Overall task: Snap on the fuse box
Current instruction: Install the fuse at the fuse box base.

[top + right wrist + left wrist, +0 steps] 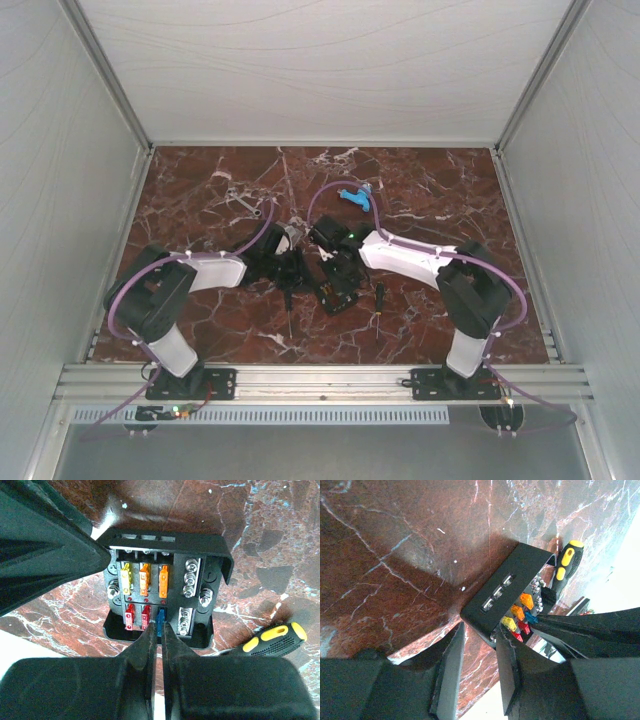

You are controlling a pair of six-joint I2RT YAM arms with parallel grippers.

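Red-brown marble table (420, 200) carries the fuse box (170, 545) at its centre, mostly hidden under both arms from above. Tips of the closed right gripper (156, 630) are at a blue fuse (161, 617). Jaws apart, the left gripper (480, 631) straddles one box corner; I cannot tell whether it grips.

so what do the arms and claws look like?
Same build: left arm and right arm have white link shells and black joint housings. A purple cable loops along each. The left claw and right claw are matte black, two flat tapered fingers each.
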